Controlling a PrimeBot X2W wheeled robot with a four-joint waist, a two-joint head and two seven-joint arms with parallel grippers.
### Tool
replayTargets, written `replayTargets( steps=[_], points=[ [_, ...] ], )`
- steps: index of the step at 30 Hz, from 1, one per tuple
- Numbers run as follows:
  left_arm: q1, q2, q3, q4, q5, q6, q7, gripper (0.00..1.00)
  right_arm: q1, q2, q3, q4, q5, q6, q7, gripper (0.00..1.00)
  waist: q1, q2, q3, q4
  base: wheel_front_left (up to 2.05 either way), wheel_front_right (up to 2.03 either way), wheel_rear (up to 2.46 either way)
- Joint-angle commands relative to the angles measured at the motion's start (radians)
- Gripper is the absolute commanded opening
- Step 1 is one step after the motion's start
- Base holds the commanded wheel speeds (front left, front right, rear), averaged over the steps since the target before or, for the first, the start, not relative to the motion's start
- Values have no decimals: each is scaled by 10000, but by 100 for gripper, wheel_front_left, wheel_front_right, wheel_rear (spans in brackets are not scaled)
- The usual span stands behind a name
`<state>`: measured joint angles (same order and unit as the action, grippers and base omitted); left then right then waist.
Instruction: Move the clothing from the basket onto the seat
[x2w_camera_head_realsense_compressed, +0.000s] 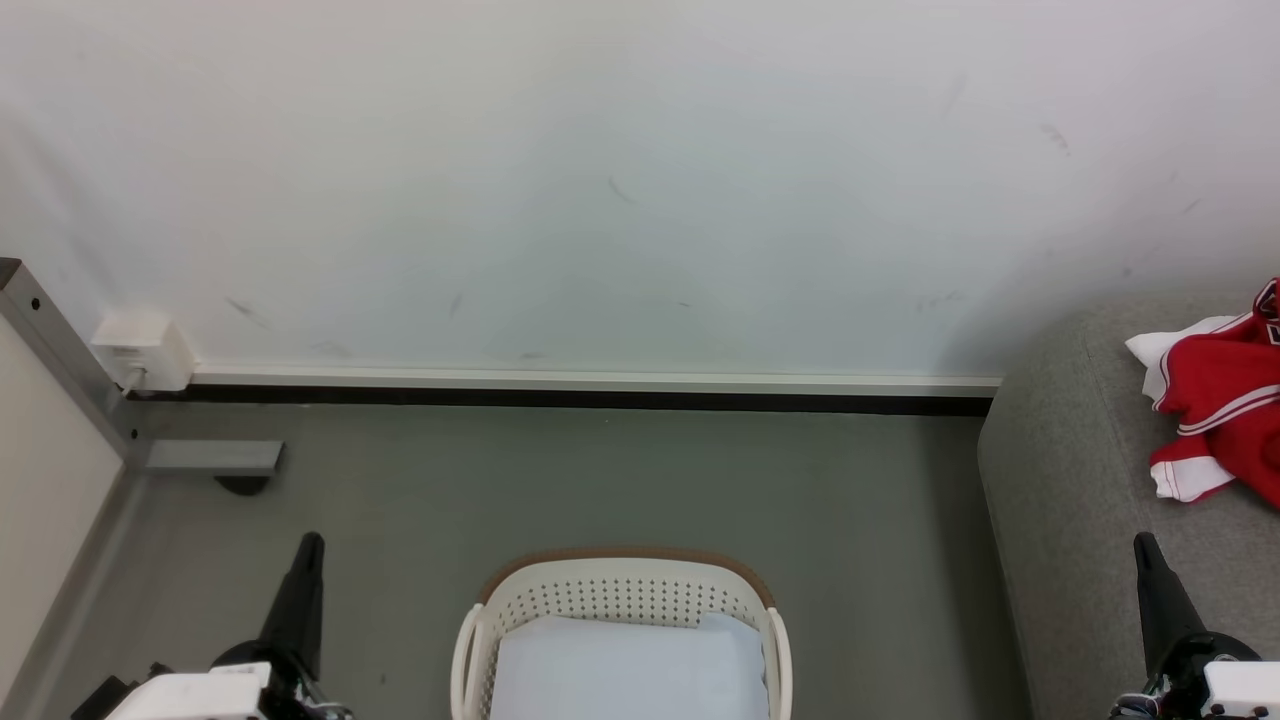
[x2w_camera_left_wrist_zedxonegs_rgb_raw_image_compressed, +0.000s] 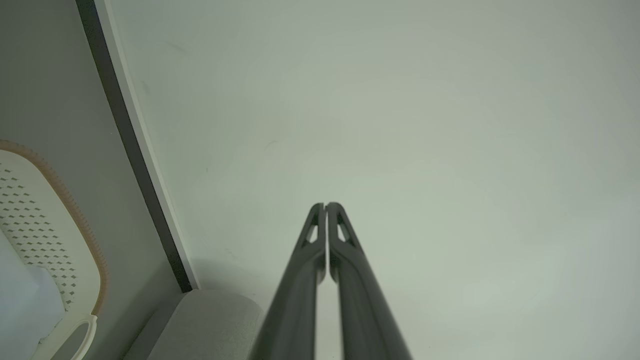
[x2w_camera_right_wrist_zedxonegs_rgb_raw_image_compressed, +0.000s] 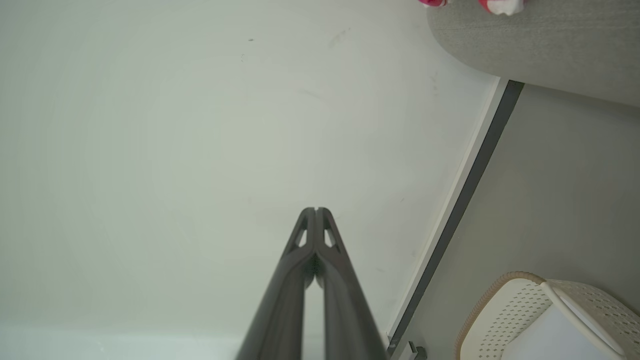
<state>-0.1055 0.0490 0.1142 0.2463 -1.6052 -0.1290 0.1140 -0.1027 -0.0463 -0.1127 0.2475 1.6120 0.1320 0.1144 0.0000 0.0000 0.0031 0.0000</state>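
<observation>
The red clothing (x2w_camera_head_realsense_compressed: 1225, 405) with white trim lies bunched on the grey seat (x2w_camera_head_realsense_compressed: 1070, 470) at the right edge of the head view; a sliver of the clothing (x2w_camera_right_wrist_zedxonegs_rgb_raw_image_compressed: 500, 4) shows atop the seat (x2w_camera_right_wrist_zedxonegs_rgb_raw_image_compressed: 540, 45) in the right wrist view. The white basket (x2w_camera_head_realsense_compressed: 620, 585) with a brown rim stands on the floor at bottom centre, holding a pale blue-white flat cloth (x2w_camera_head_realsense_compressed: 630, 670). My left gripper (x2w_camera_head_realsense_compressed: 310, 545) is shut at the lower left, fingers together (x2w_camera_left_wrist_zedxonegs_rgb_raw_image_compressed: 325, 206), pointing at the wall. My right gripper (x2w_camera_head_realsense_compressed: 1143, 545) is shut at the lower right (x2w_camera_right_wrist_zedxonegs_rgb_raw_image_compressed: 316, 210), empty.
A white wall with a dark skirting strip (x2w_camera_head_realsense_compressed: 600, 398) runs behind the grey floor. At the left stand a metal frame post (x2w_camera_head_realsense_compressed: 60, 350), a white wall box (x2w_camera_head_realsense_compressed: 145, 350) and a grey foot plate (x2w_camera_head_realsense_compressed: 215, 458). The basket (x2w_camera_left_wrist_zedxonegs_rgb_raw_image_compressed: 45, 225) and the seat's corner (x2w_camera_left_wrist_zedxonegs_rgb_raw_image_compressed: 210, 325) show in the left wrist view.
</observation>
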Motion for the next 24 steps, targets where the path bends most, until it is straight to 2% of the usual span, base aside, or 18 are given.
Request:
replayTargets(
  steps=[1, 24],
  points=[
    [-77, 17, 26, -33, -138, -45, 41, 0, -131, -72, -33, -52, 19, -24, 33, 0, 0, 0, 0, 0, 0, 0, 0],
    [-76, 19, 25, -33, -140, -45, 39, 0, -131, -73, -32, -51, 20, -24, 32, 0, 0, 0, 0, 0, 0, 0, 0]
  ],
)
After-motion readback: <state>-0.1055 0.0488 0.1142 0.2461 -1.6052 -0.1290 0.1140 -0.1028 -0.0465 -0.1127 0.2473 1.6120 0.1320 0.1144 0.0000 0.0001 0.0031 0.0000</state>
